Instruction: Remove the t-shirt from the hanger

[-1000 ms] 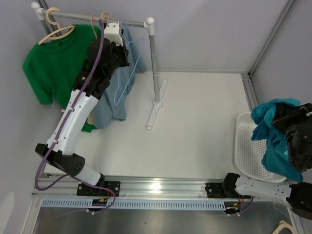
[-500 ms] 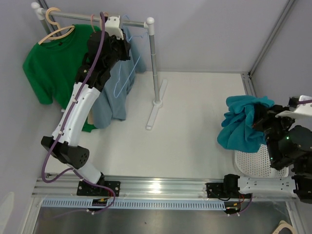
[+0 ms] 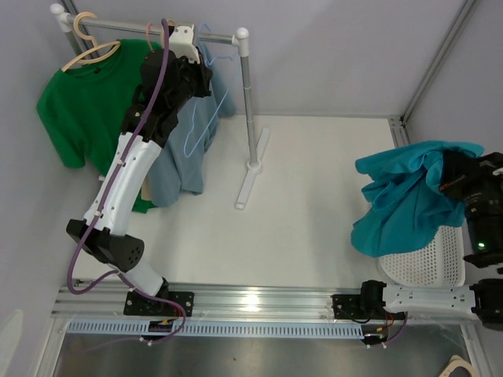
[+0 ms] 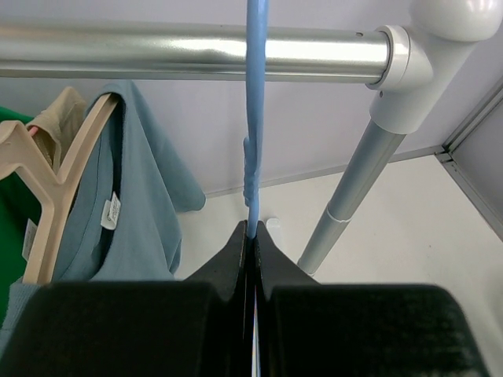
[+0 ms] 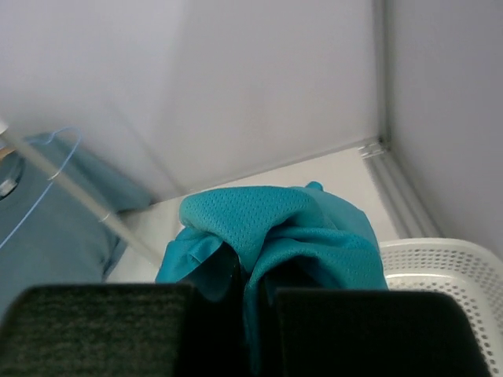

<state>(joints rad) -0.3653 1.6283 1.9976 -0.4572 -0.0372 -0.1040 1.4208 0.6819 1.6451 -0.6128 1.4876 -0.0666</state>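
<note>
Two grips | left end effector (image 4: 251, 236) clenched on blue hanger (image 4: 255, 118) | right end effector (image 5: 250, 271) grasping teal t-shirt (image 5: 291, 220) | neck label (image 4: 111, 210) unreadable

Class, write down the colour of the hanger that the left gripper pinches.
Light blue; the hanger shows best in the left wrist view.

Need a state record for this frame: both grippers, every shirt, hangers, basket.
left gripper: shut on the blue hanger
blue hanger: empty, hooked over the rail
right gripper: shut on the teal t-shirt
teal t-shirt: off the hanger, bunched, held above the basket
green t-shirt: on a wooden hanger on the rail
grey-blue t-shirt: on a beige hanger on the rail
</note>
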